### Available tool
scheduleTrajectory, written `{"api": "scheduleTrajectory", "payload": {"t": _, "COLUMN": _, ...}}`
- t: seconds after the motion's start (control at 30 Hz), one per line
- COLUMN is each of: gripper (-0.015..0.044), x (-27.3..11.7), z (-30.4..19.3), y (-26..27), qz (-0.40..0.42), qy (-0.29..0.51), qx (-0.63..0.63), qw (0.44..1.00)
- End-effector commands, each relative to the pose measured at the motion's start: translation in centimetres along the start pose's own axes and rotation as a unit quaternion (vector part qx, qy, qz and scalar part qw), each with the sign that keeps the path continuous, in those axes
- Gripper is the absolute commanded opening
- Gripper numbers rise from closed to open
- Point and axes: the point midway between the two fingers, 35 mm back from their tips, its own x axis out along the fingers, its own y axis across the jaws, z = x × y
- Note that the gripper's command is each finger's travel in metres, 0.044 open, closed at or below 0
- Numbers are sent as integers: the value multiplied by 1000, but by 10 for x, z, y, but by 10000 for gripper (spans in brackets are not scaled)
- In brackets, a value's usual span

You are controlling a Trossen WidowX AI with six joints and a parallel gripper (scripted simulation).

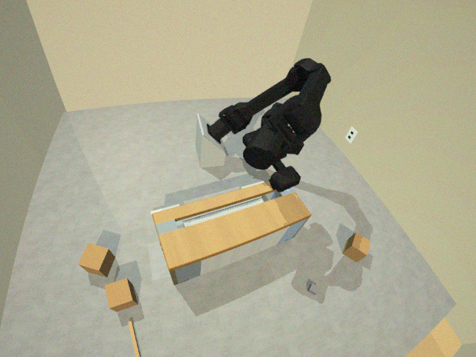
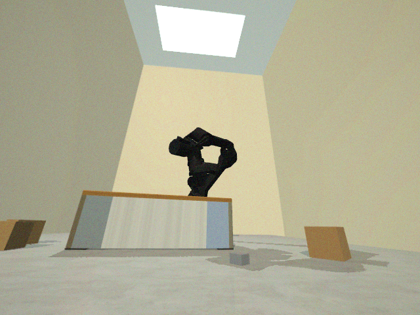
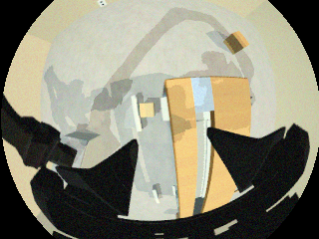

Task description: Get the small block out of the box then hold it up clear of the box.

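Note:
The small grey block point(image 1: 312, 287) point(image 2: 239, 258) rests on the floor, outside the box and in front of its right end, apart from it. The box point(image 1: 230, 239) point(image 2: 155, 195) point(image 3: 231, 105) stands upright with a wooden top split by a long slot. Through the slot a pale shelf strip point(image 1: 227, 211) point(image 3: 204, 149) shows, with no block visible on it. My gripper point(image 3: 172, 136) is open and empty, above the rear right part of the box. In the exterior view its fingers are not visible behind the arm and box.
A wooden cube point(image 1: 356, 247) point(image 2: 323, 242) point(image 3: 235, 43) stands right of the grey block. Two more cubes point(image 1: 96, 259) point(image 1: 120, 294) stand left of the box, with a thin wooden strip point(image 1: 134, 340) near them. A pale upright panel point(image 1: 211, 149) stands behind the box, close to the arm.

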Motion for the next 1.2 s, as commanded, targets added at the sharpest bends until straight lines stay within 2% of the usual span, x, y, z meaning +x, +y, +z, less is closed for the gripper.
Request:
{"api": "scheduleTrajectory", "payload": {"t": 0.0, "gripper": 374, "x": 0, "z": 2, "y": 0, "qz": 0, "qy": 2, "qx": -1, "qw": 1000}}
{"api": "scheduleTrajectory", "payload": {"t": 0.07, "gripper": 321, "x": 1, "z": 16, "y": -2, "qz": 1, "qy": 14, "qx": 6, "qw": 1000}}
{"api": "scheduleTrajectory", "payload": {"t": 0.13, "gripper": 285, "x": 1, "z": 19, "y": -1, "qz": -6, "qy": 18, "qx": 71, "qw": 997}}
{"api": "scheduleTrajectory", "payload": {"t": 0.37, "gripper": 285, "x": -2, "z": 23, "y": 4, "qz": -37, "qy": 19, "qx": 327, "qw": 944}}
{"api": "scheduleTrajectory", "payload": {"t": 0.5, "gripper": 285, "x": -4, "z": 26, "y": 8, "qz": -58, "qy": 10, "qx": 494, "qw": 867}}
{"api": "scheduleTrajectory", "payload": {"t": 0.67, "gripper": 285, "x": -5, "z": 29, "y": 12, "qz": -81, "qy": -11, "qx": 676, "qw": 732}}
{"api": "scheduleTrajectory", "payload": {"t": 1.17, "gripper": 285, "x": -7, "z": 33, "y": 20, "qz": -102, "qy": -62, "qx": 882, "qw": 456}}
